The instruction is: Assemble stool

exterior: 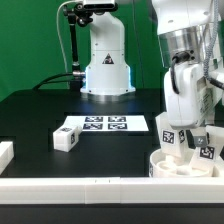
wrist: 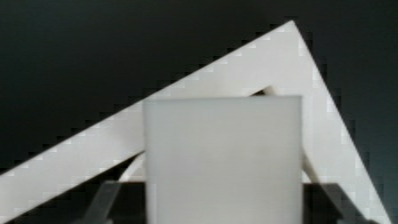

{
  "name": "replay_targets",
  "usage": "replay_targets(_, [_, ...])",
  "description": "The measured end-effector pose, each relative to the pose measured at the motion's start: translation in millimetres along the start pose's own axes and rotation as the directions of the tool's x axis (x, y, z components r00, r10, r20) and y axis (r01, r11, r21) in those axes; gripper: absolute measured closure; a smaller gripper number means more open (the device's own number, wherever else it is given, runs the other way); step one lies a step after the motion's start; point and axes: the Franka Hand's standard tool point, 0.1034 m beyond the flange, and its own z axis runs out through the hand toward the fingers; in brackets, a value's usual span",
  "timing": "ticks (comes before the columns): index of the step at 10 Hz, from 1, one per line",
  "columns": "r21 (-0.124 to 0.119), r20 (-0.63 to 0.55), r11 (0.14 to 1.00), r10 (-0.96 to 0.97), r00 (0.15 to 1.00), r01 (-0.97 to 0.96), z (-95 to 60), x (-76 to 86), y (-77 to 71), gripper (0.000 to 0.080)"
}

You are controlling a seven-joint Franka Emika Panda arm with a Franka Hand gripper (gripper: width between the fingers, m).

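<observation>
My gripper [exterior: 175, 112] is shut on a white blocky stool leg [exterior: 168, 128] with a black-and-white tag, held upright just above the right side of the round white seat disc [exterior: 178, 170] at the exterior view's lower right. Another tagged leg [exterior: 207, 150] stands in the seat behind it. A loose leg [exterior: 68, 137] lies on the black table to the exterior view's left. In the wrist view the held leg [wrist: 222, 150] fills the centre between my dark fingers [wrist: 116, 198], and my gripper [wrist: 222, 205] is closed on its sides.
The marker board [exterior: 105, 124] lies flat mid-table. A long white border bar [exterior: 90, 186] runs along the front edge, with a short white piece [exterior: 5, 154] at the left. The bars' corner [wrist: 267, 70] shows behind the held leg. A white robot base [exterior: 105, 60] stands at the back.
</observation>
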Motion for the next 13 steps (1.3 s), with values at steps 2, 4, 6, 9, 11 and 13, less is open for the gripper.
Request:
replay_targets(2, [0.0, 0.0, 1.0, -0.005, 1.0, 0.005, 0.1, -0.4, 0.3, 0.0271])
replay_targets(4, [0.0, 0.0, 1.0, -0.023, 1.0, 0.023, 0.0, 0.0, 0.0, 0.0159])
replay_targets(6, [-0.007, -0.015, 0.973, -0.232, 0.973, 0.232, -16.9, 23.3, -13.6, 0.0152])
replay_targets(9, [-0.005, -0.037, 0.947, -0.321, 0.946, 0.321, -32.6, 53.8, -35.8, 0.0151])
replay_targets(11, [-0.006, -0.037, 0.945, -0.326, 0.945, 0.326, -32.1, 53.3, -35.2, 0.0151])
replay_targets(13, [-0.007, -0.037, 0.945, -0.327, 0.944, 0.327, -31.7, 53.0, -34.8, 0.0151])
